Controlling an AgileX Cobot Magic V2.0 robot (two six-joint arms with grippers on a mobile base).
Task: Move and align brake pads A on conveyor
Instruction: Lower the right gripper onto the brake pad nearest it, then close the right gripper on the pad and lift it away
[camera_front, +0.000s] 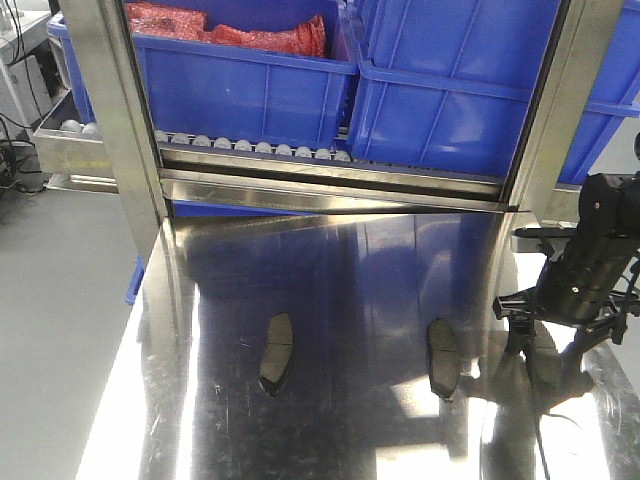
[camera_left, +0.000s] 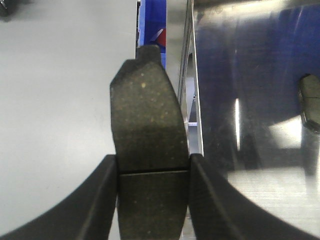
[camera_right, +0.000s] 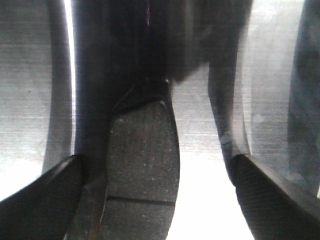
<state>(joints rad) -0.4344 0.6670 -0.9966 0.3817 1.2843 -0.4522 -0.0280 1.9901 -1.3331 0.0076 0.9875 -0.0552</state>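
My left gripper (camera_left: 153, 167) is shut on a dark-grey brake pad (camera_left: 147, 115). That pad sticks out forward, hanging over the grey floor just beside the steel table's left edge. My right gripper (camera_right: 157, 165) is open and low over another brake pad (camera_right: 145, 160) lying on the steel table. The pad sits close to the left finger, with a wide gap to the right finger. In the front view the right gripper (camera_front: 555, 325) is at the table's right side. Two more brake pads (camera_front: 276, 352) (camera_front: 443, 357) lie on the table. The conveyor is this steel table.
The shiny steel table (camera_front: 350, 270) mirrors everything above it. Behind it a roller rack (camera_front: 250, 148) carries blue bins (camera_front: 240, 80), one with red bags. Steel posts (camera_front: 120, 130) stand at the table's back corners. Grey floor (camera_front: 60, 300) lies left of the table.
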